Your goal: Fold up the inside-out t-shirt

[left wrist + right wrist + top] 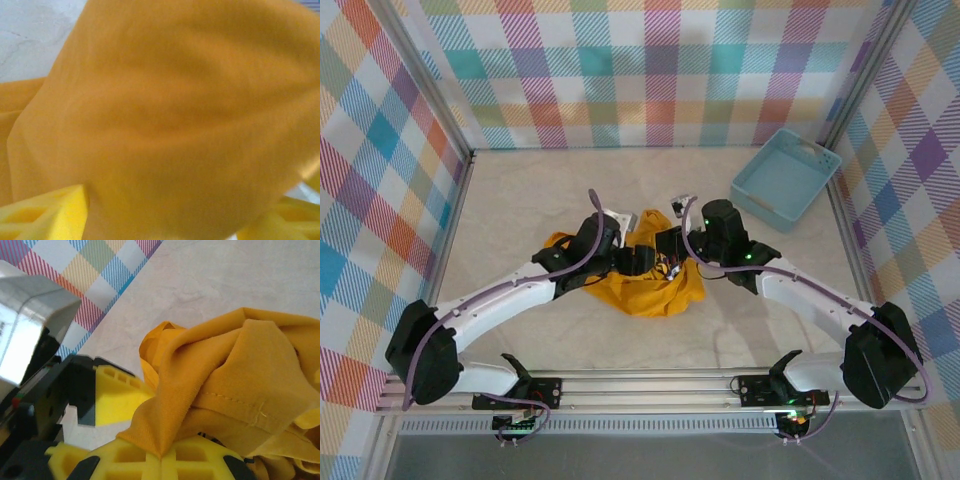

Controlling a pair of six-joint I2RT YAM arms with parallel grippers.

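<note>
Rising from their bases at the near edge of the counter [520, 200], both arms bend inward and meet over its middle. The left tool [636, 262] has its fingers [45, 215] apart, and mustard-orange cloth hangs across the gap between them, close against the wrist camera. The right tool [667, 258] is clamped tight on the inside-out t-shirt [645, 292]. In its wrist view a fold of cloth comes up out of the pinch between its yellow fingers [125, 457], and a stitched hem runs across the bunch above. One finger of the left tool touches that same bunch from the left side of that view. The shirt lies crumpled in a heap on the counter, beneath and between the two tools, with part of it lifted off the surface. Beyond it, well apart near the far right corner, a light blue basket [785, 178] rests at a slant. Plaid walls [650, 70] stand at the back and sides.
</note>
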